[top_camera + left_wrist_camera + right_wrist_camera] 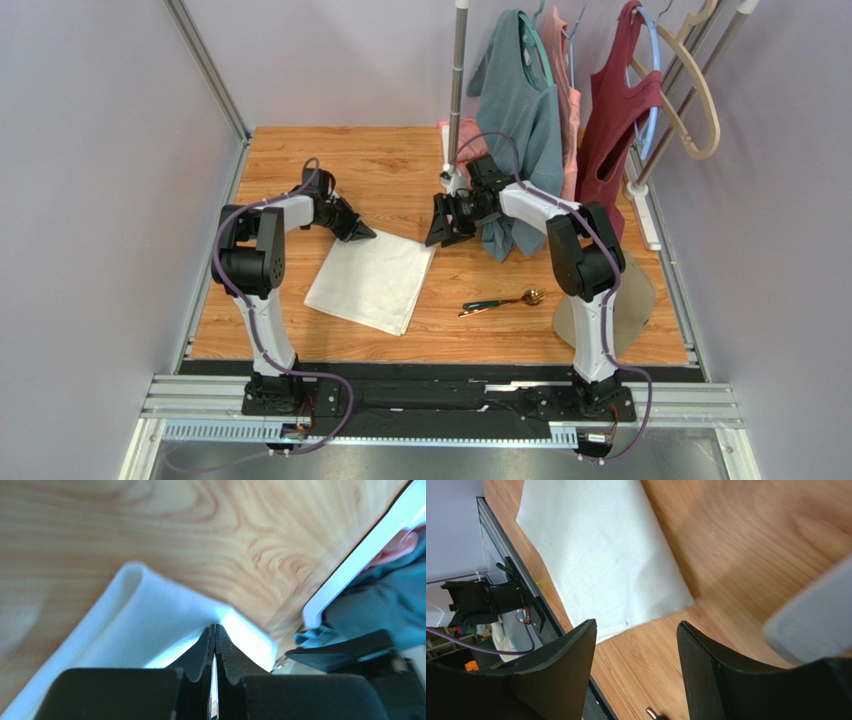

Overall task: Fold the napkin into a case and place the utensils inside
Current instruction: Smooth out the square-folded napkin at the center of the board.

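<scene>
Napkin (370,280): white, lying folded in layers on the wooden bench (400,160). In the top view it is a skewed square, with 1 corner pointing toward the arm bases.

Left fingers (355,228): at the napkin's far left corner. In the left wrist view the fingers (202,655) are pressed together, with only a hairline slit between them. Their tips sit right on the napkin (150,625) edge. The cloth rises to the tips on both sides and curls up in a soft roll to the left. It looks like a pinch on the edge, but the view is too close and blurred to confirm cloth between the tips.

Right fingers (445,225): just beside the napkin's far right corner, over bare wood. In the right wrist view the 2 fingers (571,665) are spread wide and grasp nothing. Bench wood and the near edge of the napkin (596,550) show in the gap.

Utensils (500,302): on the bench to the right of the napkin, clear of it. They lie together at a slight angle, with dark handles toward the napkin and 1 gold spoon bowl at the end away from it. Neither arm touches them.

Beyond the napkin's far right corner, a teal shirt (520,120) and a dark red garment (615,110) hang from a rack.
</scene>
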`<state>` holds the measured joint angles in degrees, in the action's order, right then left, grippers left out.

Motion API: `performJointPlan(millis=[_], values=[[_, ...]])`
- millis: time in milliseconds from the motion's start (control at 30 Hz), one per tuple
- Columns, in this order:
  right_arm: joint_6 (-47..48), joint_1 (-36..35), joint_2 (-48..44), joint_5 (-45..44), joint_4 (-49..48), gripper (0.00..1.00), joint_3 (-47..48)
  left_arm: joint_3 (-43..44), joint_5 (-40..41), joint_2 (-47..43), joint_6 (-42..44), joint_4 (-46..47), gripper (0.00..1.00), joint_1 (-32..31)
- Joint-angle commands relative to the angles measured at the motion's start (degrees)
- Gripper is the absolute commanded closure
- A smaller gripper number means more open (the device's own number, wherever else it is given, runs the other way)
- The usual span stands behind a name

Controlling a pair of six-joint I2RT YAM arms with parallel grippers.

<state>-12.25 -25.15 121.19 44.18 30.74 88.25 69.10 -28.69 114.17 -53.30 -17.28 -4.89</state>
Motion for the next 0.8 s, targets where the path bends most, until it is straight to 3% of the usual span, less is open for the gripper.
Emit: performJointPlan(millis=[0, 167, 333, 533, 767], values=[[-1.5, -5.3, -2.6, -2.4, 0.1, 0.36, 4.6, 0.8, -1.5, -6.2, 8.1, -5.6, 0.91, -0.1], [-4.7, -7.4, 3.0, 1.9, -2.7, 0.36, 9.3, -3.4, -2.8, -9.3, 8.7, -5.4, 0.93, -0.1], [-6.5, -6.7, 8.1, 5.0, -5.3, 0.37, 11.6, -4.6, -2.3, -6.3, 8.7, -5.3, 0.96, -0.1], [-1.3, -3.8, 10.6, 7.2, -3.0, 0.37, 9.6, -3.1, -0.7, -1.0, 5.8, -6.3, 1.0, 0.0], [2.1, 0.1, 9.2, 2.8, -0.3, 0.37, 4.7, -5.2, 1.4, 0.0, 0.5, -4.4, 1.0, 0.1]])
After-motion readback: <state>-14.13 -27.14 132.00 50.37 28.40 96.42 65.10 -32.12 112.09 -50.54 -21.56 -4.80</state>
